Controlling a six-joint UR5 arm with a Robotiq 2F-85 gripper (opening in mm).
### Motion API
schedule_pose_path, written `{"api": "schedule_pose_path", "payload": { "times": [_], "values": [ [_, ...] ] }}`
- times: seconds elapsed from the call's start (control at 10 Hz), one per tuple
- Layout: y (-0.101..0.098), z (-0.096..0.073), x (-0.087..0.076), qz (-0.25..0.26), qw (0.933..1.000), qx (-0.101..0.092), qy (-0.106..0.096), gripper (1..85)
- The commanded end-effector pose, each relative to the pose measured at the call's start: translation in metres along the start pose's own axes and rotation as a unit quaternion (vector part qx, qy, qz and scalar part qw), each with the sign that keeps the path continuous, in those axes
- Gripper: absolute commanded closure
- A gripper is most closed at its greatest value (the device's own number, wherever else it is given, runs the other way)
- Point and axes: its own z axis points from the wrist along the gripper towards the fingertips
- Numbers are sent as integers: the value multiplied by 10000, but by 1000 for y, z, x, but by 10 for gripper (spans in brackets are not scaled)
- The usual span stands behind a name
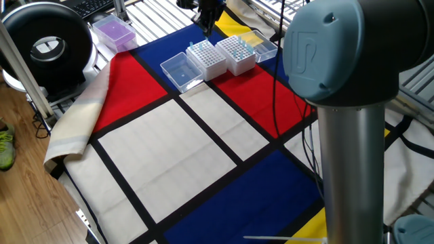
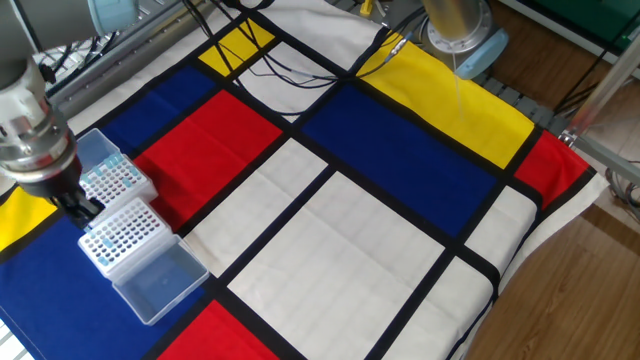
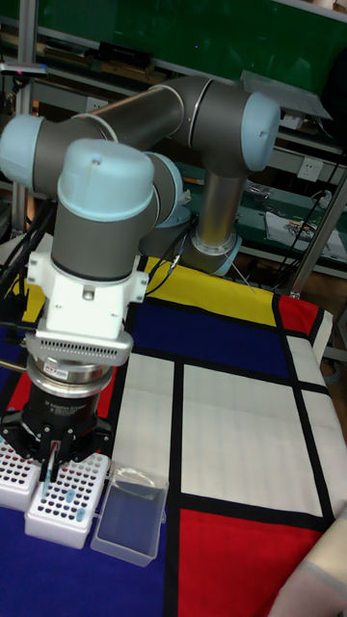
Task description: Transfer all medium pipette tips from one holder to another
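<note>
Two white holders stand side by side on the blue patch. The nearer holder (image 2: 128,235) (image 1: 207,59) (image 3: 67,494) has a few pale-blue medium pipette tips (image 3: 60,501) standing in its holes. The farther holder (image 2: 115,182) (image 1: 237,54) (image 3: 13,477) shows tips (image 2: 117,162) along one side. My gripper (image 2: 82,209) (image 1: 208,22) (image 3: 47,471) hangs just above a corner of the nearer holder. Its fingers stand close together. A tip sits between them.
A clear open lid (image 2: 160,283) (image 1: 178,70) (image 3: 130,522) lies against the nearer holder, and another lid (image 1: 263,45) lies behind the farther one. A purple box (image 1: 114,32) sits at the cloth's corner. Cables (image 2: 290,75) cross the yellow and white patches. The arm's base (image 3: 214,246) stands at the table's far end.
</note>
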Motion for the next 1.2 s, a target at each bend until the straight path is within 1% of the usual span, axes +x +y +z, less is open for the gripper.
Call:
{"api": "schedule_pose_path", "payload": {
  "times": [0.0,0.2,0.4,0.5,0.6,0.7,0.9,1.1],
  "values": [
    [0,-22,3,73,10000,12,-7,840],
    [0,-28,-2,66,9999,69,-117,840],
    [-6,-31,1,53,9998,168,-114,840],
    [-7,-33,4,107,9997,167,-115,840],
    [-7,-33,8,134,9997,137,-119,840],
    [-9,-28,13,186,9997,85,-140,840],
    [-15,-15,21,180,9996,-37,-228,840],
    [-21,-13,34,195,9997,-43,-159,840]
  ]
}}
